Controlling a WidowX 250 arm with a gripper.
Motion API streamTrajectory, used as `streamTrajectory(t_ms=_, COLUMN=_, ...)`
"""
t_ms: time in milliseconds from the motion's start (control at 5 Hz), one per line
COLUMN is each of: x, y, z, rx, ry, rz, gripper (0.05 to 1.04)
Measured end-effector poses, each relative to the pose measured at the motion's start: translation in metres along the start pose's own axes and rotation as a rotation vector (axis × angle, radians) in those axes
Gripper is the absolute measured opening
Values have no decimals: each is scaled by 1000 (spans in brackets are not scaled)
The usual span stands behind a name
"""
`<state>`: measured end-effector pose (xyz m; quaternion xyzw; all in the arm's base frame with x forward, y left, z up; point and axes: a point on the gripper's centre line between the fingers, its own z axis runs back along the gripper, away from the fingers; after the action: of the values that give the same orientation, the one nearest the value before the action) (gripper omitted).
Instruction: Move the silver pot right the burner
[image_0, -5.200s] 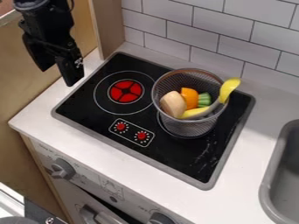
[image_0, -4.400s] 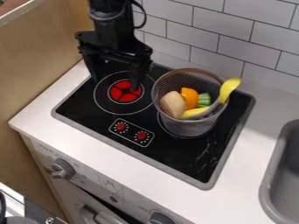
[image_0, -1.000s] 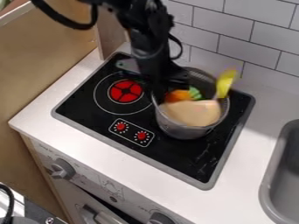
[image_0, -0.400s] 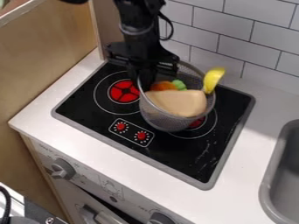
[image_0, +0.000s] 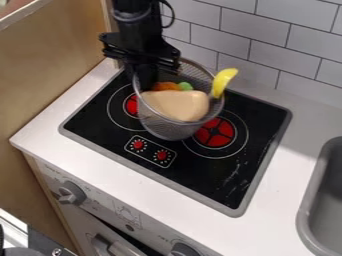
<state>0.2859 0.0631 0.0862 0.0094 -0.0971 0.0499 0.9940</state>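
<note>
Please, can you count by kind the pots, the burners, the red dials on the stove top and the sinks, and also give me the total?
Pot: 1
Burners: 2
Red dials: 2
Sink: 1
Total: 6

The white worktop (image_0: 87, 161) is running on a slant, its front left corner pointing toward the left of the view. A black cooktop (image_0: 200, 175) with a grey rim is lying on it, one long side running along the worktop's front edge. Two red burners (image_0: 215, 133) are standing side by side in the cooktop; nearer the front edge, a control panel (image_0: 150, 152) is bearing two red knobs (image_0: 161, 155). Right of the cooktop, a grey sink (image_0: 305, 212) is sitting in the worktop.
</note>
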Motion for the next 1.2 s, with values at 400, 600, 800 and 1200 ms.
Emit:
streamTrajectory(t_ms=400, x=0, y=31, z=5, rx=-7, ry=-46, rz=-116, gripper=56)
streamTrajectory(t_ms=600, x=1, y=44, z=6, rx=-10, ry=-77, rz=-170, gripper=56)
streamTrajectory(t_ms=800, x=11, y=54, z=-1, rx=-17, ry=-123, rz=-192, gripper=56)
streamTrajectory(t_ms=1200, x=29, y=66, z=-20, rx=-47, ry=-172, rz=-240, gripper=56)
